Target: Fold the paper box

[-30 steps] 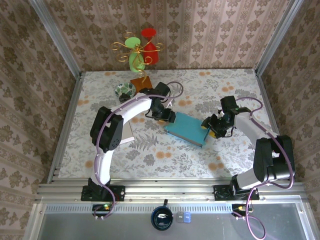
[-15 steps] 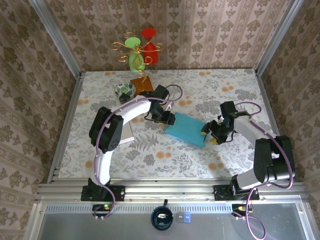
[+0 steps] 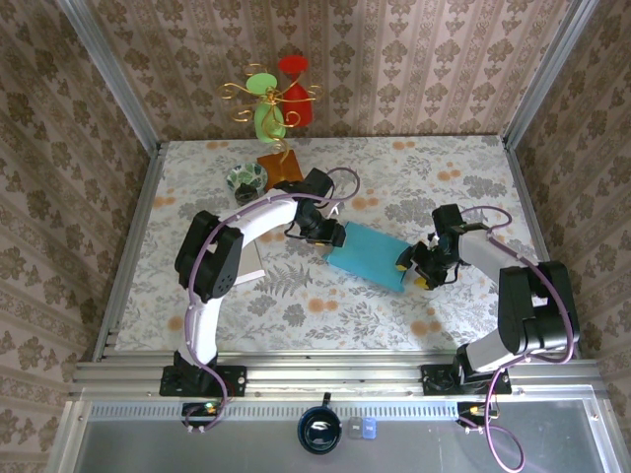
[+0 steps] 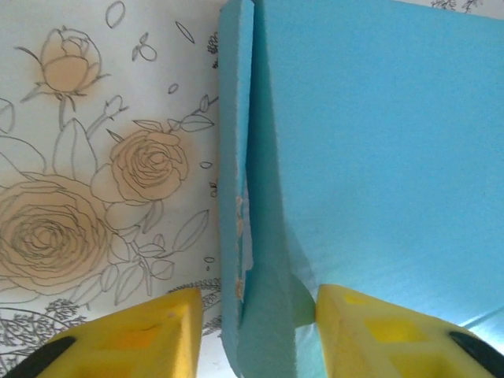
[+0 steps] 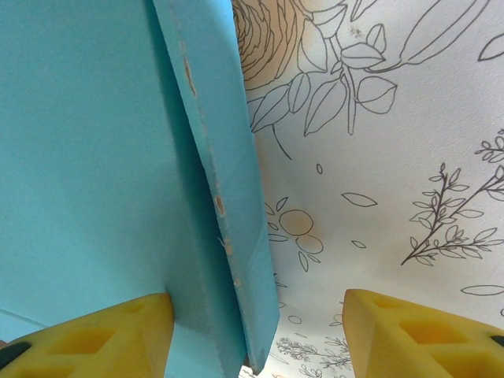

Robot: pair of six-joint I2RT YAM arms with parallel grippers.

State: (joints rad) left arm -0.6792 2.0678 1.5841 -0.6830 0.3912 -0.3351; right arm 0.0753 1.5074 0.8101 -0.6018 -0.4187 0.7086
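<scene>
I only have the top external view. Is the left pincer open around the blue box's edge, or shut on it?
Observer: In the left wrist view the left pincer is open, with the raised left-end flap of the box standing between its fingers.
Operator: And the right one?
Observer: In the right wrist view the right pincer is open too. The right-end flap sits close to one finger, with bare table between it and the other.

We see bright, even light, soft shadows on the desk [image 3: 325,301]; wrist views look sharp mid-frame, softer at the bottom.
</scene>
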